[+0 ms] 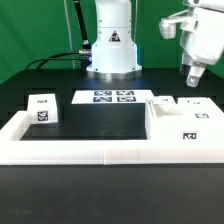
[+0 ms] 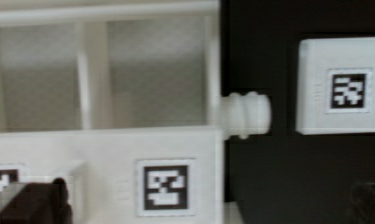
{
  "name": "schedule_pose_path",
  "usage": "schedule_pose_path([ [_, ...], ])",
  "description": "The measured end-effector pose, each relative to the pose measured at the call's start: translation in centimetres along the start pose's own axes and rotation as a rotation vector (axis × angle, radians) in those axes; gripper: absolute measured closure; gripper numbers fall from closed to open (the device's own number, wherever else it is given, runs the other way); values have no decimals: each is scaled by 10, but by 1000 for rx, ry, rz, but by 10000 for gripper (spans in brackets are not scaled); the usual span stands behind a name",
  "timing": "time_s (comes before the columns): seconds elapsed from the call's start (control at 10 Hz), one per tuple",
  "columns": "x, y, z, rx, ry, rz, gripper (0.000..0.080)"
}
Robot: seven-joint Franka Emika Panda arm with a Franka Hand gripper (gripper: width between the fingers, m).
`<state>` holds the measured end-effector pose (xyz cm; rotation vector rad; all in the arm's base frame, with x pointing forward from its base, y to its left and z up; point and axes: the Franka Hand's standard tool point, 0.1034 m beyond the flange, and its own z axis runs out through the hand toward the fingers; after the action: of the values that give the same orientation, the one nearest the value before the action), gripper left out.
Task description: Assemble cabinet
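The white box-shaped cabinet body (image 1: pixel 183 122) lies at the exterior view's right, with tags on its faces. In the wrist view its slotted side (image 2: pixel 95 75) and a tagged face (image 2: pixel 166 187) fill most of the picture, and a small round knob (image 2: pixel 250 110) sticks out of its edge. A separate white tagged panel (image 2: pixel 344 88) lies beside it on the black table. My gripper (image 1: pixel 194 74) hangs above the body's far right end. In the wrist view the gripper (image 2: pixel 202 214) is open and empty, with its fingertips (image 2: pixel 31 204) wide apart over the body.
A small white tagged block (image 1: pixel 42 109) sits at the exterior view's left. The marker board (image 1: pixel 112 97) lies in front of the robot's base (image 1: pixel 110 45). A low white rail frame (image 1: pixel 100 150) runs across the middle of the table. Small white panels (image 1: pixel 162 101) lie behind the cabinet body.
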<state>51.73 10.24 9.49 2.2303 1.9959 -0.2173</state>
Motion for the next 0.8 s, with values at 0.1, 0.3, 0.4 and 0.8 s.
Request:
schedule_pose_path([
  [0.1,-4,-14,1,2,4,-2,3],
  [0.3,-4,-14,2,7,2,-2,2],
  [0.4,-4,-15,3,7,2,-2,2],
  [0.8,-7,-45,12,13,18,-7,2],
])
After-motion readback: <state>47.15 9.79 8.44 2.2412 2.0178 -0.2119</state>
